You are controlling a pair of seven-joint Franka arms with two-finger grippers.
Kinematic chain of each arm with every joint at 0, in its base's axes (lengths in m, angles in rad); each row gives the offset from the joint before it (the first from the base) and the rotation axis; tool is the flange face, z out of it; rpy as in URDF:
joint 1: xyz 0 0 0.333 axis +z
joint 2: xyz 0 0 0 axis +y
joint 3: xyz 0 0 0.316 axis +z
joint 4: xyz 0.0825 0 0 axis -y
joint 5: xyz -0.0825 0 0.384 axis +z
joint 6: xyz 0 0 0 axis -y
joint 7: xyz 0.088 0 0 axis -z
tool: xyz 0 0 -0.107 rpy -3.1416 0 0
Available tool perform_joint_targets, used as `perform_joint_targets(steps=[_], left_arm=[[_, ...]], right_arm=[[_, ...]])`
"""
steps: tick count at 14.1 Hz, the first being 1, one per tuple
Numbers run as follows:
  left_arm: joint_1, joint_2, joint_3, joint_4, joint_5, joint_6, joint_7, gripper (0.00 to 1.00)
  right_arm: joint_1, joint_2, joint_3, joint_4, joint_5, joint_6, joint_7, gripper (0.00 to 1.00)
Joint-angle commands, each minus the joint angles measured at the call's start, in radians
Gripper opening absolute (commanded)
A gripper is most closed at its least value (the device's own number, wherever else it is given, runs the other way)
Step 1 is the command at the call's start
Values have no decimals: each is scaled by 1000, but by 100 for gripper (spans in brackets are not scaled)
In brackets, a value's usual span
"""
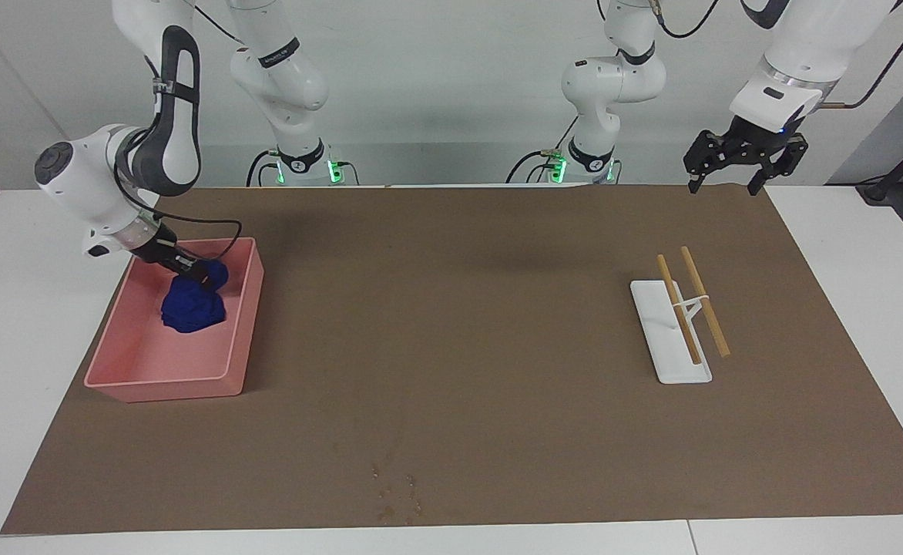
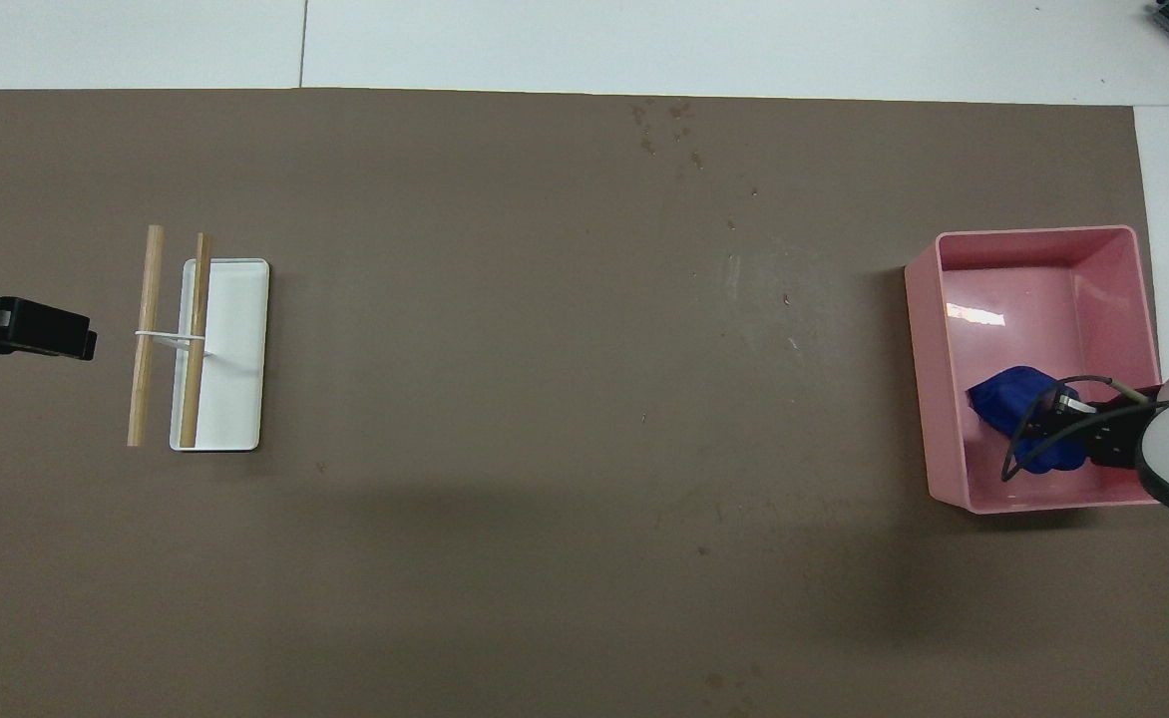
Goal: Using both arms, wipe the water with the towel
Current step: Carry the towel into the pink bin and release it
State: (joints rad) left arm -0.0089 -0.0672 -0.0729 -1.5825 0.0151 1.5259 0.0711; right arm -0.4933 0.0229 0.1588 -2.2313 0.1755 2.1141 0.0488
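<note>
The towel [image 1: 192,310] is a crumpled dark blue cloth lying in a pink bin [image 1: 160,379] at the right arm's end of the mat. In the overhead view the towel [image 2: 1005,397] lies in the part of the bin [image 2: 1035,242] nearer to the robots. My right gripper [image 1: 203,275] reaches down into the bin and its tip is pressed into the top of the towel; it also shows in the overhead view [image 2: 1061,424]. The water [image 1: 394,493] is a scatter of small droplets at the mat's edge farthest from the robots, also in the overhead view [image 2: 668,126]. My left gripper [image 1: 729,182] hangs open and empty over the mat's left-arm end [image 2: 86,344], waiting.
A white rack [image 1: 671,362] carrying two wooden rods [image 1: 704,302] stands on the brown mat toward the left arm's end, seen too in the overhead view [image 2: 235,359]. The mat [image 1: 451,324] lies on a white table.
</note>
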Motion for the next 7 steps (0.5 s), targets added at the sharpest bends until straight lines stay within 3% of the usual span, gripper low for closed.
perform_joint_targets(steps=[1,7], left_arm=[[10,-28,-2,-34,-10,16,18,100],[10,-28,-2,-34,-10,16,18,100]], right_arm=[[22,-21,5,82,-39,-116,19,100],[140,-86,15,316,-194,-406,68,100]])
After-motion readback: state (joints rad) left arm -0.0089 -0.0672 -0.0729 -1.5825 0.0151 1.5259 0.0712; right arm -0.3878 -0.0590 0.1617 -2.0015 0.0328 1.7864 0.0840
